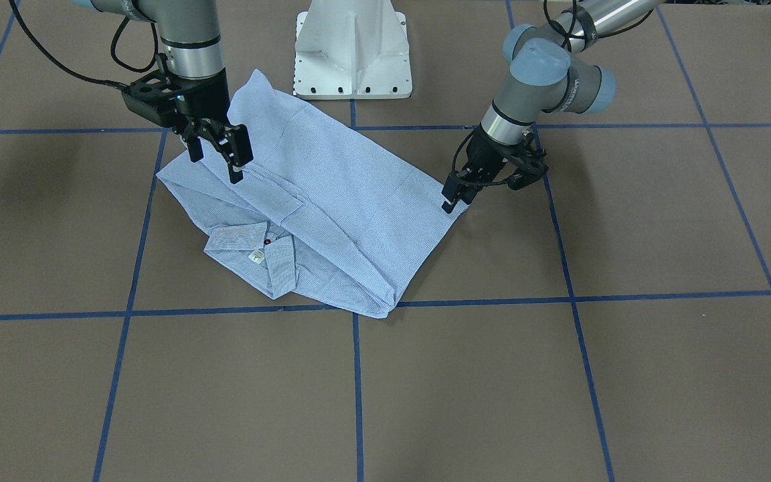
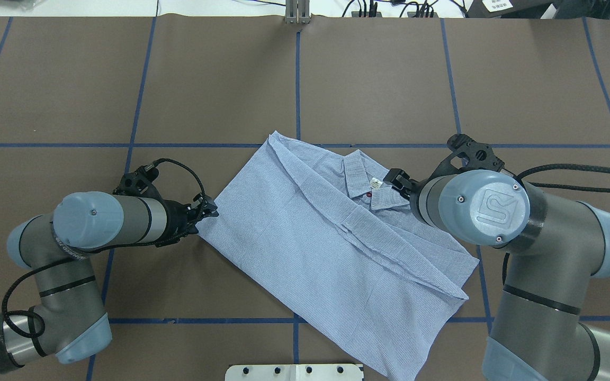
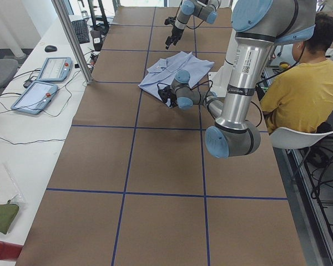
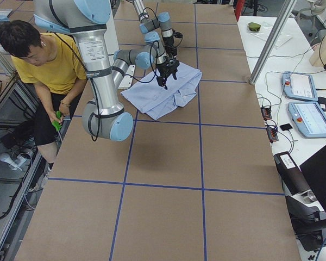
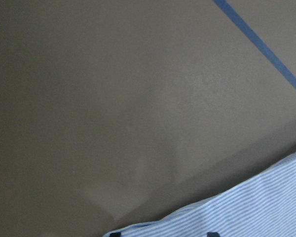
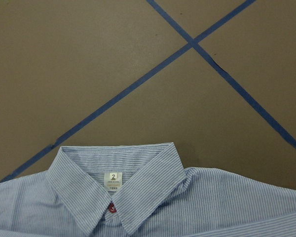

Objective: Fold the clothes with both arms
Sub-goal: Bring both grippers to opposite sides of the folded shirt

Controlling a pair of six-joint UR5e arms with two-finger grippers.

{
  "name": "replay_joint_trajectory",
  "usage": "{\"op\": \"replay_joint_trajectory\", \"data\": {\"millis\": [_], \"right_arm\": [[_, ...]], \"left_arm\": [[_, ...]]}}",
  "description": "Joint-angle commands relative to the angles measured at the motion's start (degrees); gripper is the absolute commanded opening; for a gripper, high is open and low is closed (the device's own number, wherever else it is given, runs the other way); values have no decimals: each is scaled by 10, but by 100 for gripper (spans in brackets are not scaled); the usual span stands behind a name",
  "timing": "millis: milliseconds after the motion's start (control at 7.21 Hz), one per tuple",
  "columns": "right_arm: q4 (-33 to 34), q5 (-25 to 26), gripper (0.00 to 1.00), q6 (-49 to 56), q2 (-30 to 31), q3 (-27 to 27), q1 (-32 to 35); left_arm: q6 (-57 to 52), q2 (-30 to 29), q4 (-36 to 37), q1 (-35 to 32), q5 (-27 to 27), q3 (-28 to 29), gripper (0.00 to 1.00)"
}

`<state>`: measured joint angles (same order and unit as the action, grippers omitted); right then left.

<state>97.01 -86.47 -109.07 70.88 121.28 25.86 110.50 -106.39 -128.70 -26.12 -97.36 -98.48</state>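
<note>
The striped light blue shirt (image 1: 345, 201) lies flat on the brown table with its sleeves folded in. Its collar (image 1: 251, 258) points away from the robot, and the white neck label (image 6: 114, 180) and a dark red button show. My left gripper (image 1: 456, 199) is down at the table by the shirt's side corner (image 2: 204, 225). In the left wrist view its two tips sit a little apart, with the cloth edge (image 5: 246, 212) between them. My right gripper (image 1: 217, 164) hangs open well above the shirt near the shoulder and holds nothing. In the overhead view my right gripper (image 2: 396, 179) is mostly hidden by its wrist.
The white pedestal base (image 1: 352, 53) stands just behind the shirt's hem. Blue tape lines (image 1: 357, 388) grid the table. A seated person in yellow (image 3: 299, 83) is beside the robot. Two tablets (image 3: 44, 83) and a metal pole (image 3: 72, 39) stand beyond the table's far side.
</note>
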Motion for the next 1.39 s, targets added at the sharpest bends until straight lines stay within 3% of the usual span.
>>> {"op": "replay_joint_trajectory", "data": {"millis": [0,693,970,1248], "right_arm": [[-1,0,100,-1,0,-29,0],[-4,0,100,-2,0,-39,0],[-38,1,100,-3,0,-58,1],[-45,2,100,-4,0,-59,1]], "left_arm": [[0,-3,31,1,0,-10,64],[34,-4,80,2,-2,-29,65],[43,-4,80,11,-2,-28,64],[59,-6,79,20,0,-28,48]]}}
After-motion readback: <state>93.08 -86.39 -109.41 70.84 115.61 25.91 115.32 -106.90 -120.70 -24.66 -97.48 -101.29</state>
